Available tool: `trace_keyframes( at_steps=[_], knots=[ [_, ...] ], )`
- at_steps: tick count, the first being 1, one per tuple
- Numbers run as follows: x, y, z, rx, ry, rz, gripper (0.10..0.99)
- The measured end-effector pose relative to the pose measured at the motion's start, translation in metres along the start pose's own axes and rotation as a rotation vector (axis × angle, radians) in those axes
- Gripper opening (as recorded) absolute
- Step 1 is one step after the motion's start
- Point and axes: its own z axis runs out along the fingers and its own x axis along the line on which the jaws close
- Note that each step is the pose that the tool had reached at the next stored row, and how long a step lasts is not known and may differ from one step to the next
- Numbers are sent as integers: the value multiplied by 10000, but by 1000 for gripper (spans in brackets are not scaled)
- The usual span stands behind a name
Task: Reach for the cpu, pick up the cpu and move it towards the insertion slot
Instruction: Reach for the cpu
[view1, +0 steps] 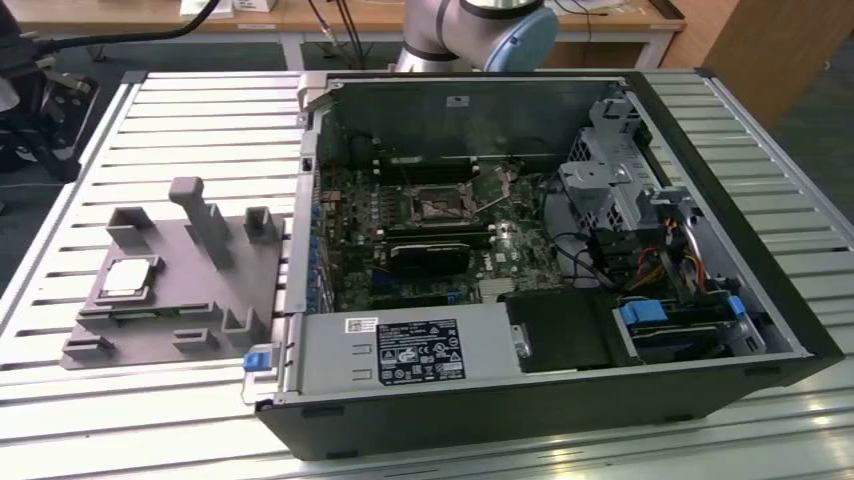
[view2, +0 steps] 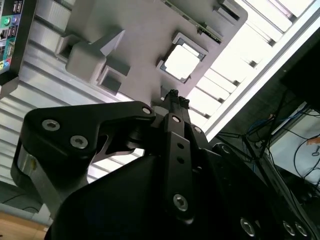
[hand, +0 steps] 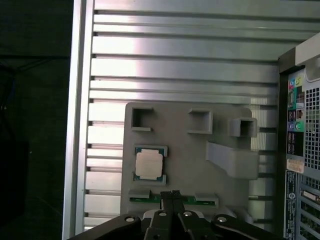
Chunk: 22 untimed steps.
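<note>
On the slatted desk (view1: 187, 110), beside the open computer case (view1: 534, 415), the grey fixture (hand: 185, 160) lies below the end effector (hand: 172, 196), whose fingers are pressed together on nothing. The cpu (hand: 149, 164) sits flat in the fixture's recess, well apart from the insertion slot (view1: 438, 203) inside the case. Descending unopened would likely jab the chip's lid (or the recess rim), and an off-centre pinch could tip it.

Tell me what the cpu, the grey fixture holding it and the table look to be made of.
The cpu: silvery metal lid, dull sheen, on a greenish board rim. The fixture: probably matte grey plastic, uniform and glare-free. The table: likely aluminium, ribbed slats with bright reflections.
</note>
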Motion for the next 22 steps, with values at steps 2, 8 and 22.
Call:
trace_keyframes(
  at_steps=[2,8,22],
  knots=[
    [6,-4,37,1,1,1,106],
    [41,-16,146,0,0,1,106],
    [139,-41,400,0,1,-1,231]
  ],
)
